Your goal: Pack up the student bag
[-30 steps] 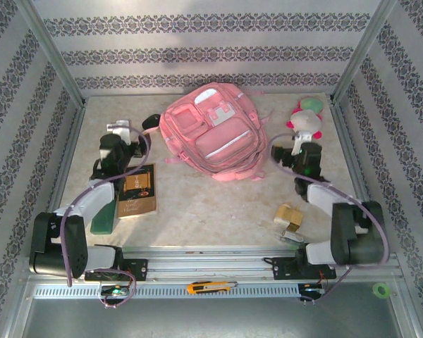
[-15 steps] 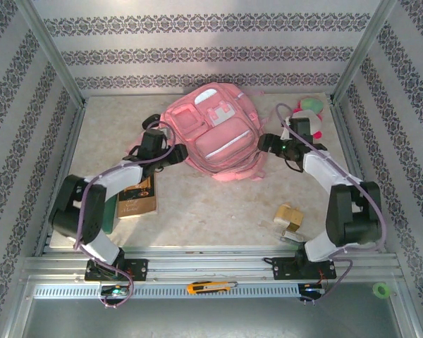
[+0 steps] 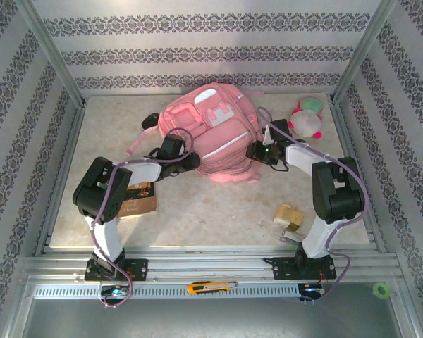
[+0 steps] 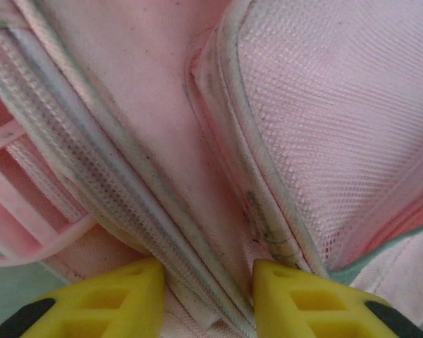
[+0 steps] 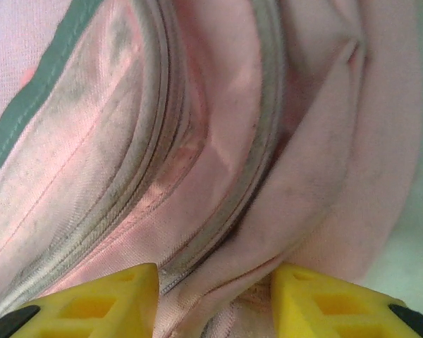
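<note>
The pincer [image 4: 208,299] straddles the student bag's [image 4: 324,120] pale zip seam [image 4: 120,197].

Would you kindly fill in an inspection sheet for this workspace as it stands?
Surface: pale marbled table.
Job's things: student bag lying front-up at the far middle.
Clutter: book, plush toy and wooden blocks on the table; utility knife on the front rail.
Pincers: left pincer and right pincer each straddle a bag seam, from opposite sides; grip unclear.
Cables: purple cables loop along both arms.
Surroundings: patterned walls, metal frame.

Plush [image 3: 308,118], book [image 3: 137,200], wood blocks [image 3: 289,215] (front rt).
</note>
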{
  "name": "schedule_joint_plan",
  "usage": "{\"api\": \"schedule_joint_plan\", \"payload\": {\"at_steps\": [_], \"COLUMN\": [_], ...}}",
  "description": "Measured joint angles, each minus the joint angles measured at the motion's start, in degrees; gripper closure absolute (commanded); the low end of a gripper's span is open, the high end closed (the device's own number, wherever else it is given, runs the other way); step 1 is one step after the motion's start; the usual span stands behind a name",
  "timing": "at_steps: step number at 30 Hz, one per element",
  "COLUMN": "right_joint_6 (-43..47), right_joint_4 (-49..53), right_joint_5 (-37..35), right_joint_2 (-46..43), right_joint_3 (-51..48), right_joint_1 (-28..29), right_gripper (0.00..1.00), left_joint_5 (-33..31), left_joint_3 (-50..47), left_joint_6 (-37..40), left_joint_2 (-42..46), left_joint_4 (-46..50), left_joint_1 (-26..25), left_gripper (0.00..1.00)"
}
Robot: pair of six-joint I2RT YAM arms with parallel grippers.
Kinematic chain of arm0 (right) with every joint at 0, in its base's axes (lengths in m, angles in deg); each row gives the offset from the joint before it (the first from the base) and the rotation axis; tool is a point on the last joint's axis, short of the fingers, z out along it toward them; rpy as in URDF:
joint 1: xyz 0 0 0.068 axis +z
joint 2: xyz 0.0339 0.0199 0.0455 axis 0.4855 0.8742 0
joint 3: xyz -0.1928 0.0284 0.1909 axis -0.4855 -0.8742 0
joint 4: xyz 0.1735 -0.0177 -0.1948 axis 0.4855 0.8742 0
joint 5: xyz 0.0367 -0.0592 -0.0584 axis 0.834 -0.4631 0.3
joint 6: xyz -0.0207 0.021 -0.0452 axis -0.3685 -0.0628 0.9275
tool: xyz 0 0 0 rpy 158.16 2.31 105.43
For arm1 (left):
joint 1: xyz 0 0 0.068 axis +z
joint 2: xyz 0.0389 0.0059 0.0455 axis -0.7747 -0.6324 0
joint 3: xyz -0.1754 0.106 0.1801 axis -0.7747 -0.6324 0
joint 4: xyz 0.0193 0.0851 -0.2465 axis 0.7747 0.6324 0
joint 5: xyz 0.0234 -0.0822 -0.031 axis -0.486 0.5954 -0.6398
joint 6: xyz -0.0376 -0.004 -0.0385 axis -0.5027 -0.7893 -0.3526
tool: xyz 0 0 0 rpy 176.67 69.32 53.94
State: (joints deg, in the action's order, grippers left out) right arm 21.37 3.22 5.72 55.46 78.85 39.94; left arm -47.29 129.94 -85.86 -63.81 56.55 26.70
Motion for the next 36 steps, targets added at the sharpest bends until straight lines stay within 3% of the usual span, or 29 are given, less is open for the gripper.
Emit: {"api": "schedule_joint_plan", "payload": {"at_steps": [6, 12, 15, 19, 22, 27, 31, 36], "right_joint_6": [-3.61, -12.04, -15.63, -18.51, -18.8, -15.08, -10.1, -5.27], "right_joint_4": [-3.13, -5.16, -5.7, -3.93, -0.46, 5.14, 6.36, 5.2], "right_joint_5": [-2.86, -5.38, -6.88, -7.32, -6.6, -4.35, -2.12, 0.09], "right_joint_2": [-8.61, -18.21, -20.81, -26.14, -32.02, -36.74, -29.81, -15.21], "right_joint_3": [-10.91, -21.81, -24.13, -25.31, -24.9, -18.95, -11.67, -4.39], "right_joint_1": [5.73, 17.05, 21.94, 24.48, 22.6, 9.68, 1.66, -0.26], "right_gripper": [0.57, 0.56, 0.47, 0.39, 0.35, 0.34, 0.35, 0.42], "left_joint_5": [-2.38, -6.95, -9.31, -10.16, -10.78, -12.0, -11.5, -10.01], "left_joint_3": [-3.34, -12.87, -16.46, -18.82, -18.12, -10.97, -3.45, 4.52], "left_joint_6": [-0.52, -2.73, -3.85, -4.81, -4.35, -1.44, 1.42, 4.68], "left_joint_2": [1.97, 11.39, 16.7, 23.19, 27.69, 27.36, 20.33, 8.59], "left_joint_4": [-0.83, 0.37, 2.69, 7.69, 11.08, 13.46, 13.0, 12.79], "left_joint_1": [-0.44, -2.4, -3.72, -5.42, -6.38, -6.56, -5.92, -5.42], "left_gripper": [0.68, 0.68, 0.67, 0.56, 0.51, 0.49, 0.51, 0.61]}}
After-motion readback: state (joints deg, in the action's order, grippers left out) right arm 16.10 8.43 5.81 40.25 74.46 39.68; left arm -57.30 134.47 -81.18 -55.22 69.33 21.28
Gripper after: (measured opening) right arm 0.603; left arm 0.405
